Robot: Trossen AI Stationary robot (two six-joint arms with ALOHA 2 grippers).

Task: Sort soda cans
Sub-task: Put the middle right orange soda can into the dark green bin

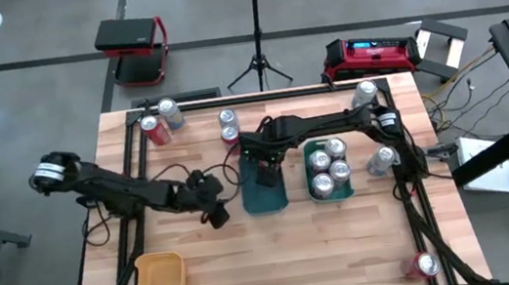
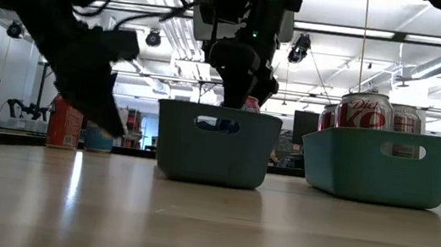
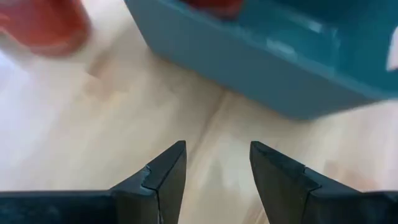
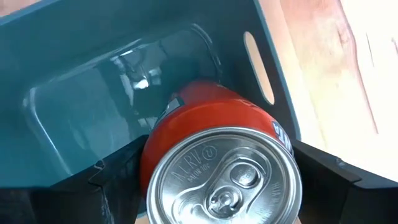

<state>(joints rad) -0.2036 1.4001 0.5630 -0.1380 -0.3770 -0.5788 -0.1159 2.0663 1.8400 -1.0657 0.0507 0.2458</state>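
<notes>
Your right gripper (image 4: 217, 180) is clamped on a red can (image 4: 214, 168), hanging over the dark teal bin (image 1: 267, 198); the can's lower half is hidden behind the bin wall in low view. Your left gripper (image 3: 217, 177) is spread, holding nothing, just beside that bin. 4 cans (image 1: 329, 167) fill the 2nd bin (image 1: 317, 196); others stand scattered on the table (image 1: 299, 255).

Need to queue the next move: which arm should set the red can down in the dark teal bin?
Right. Its end effector is shut on the red can directly over the dark teal bin. The left end effector is open, empty, over bare table beside that bin.
</notes>
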